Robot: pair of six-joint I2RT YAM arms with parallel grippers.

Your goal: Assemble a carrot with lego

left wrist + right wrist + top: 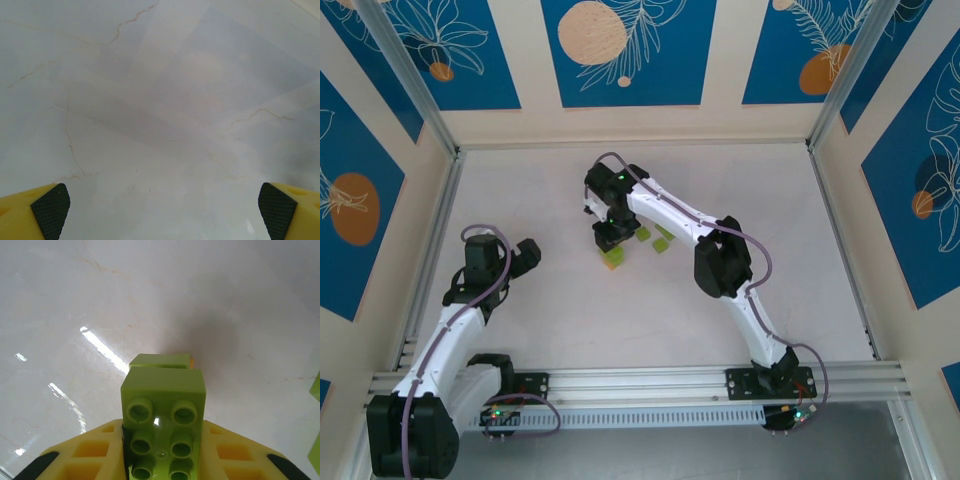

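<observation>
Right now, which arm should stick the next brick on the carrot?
Right. The right gripper holds a lime-green brick right beside the carrot; the left gripper is open, far from it.

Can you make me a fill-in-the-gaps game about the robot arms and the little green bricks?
1. The brick pinched in the right gripper is lime-___.
2. The left gripper has its jaws wide ___, holding nothing.
3. Beyond the held brick sits a second green brick with a sliver of ___ showing at its edge.
Missing words: green; open; orange.
</observation>
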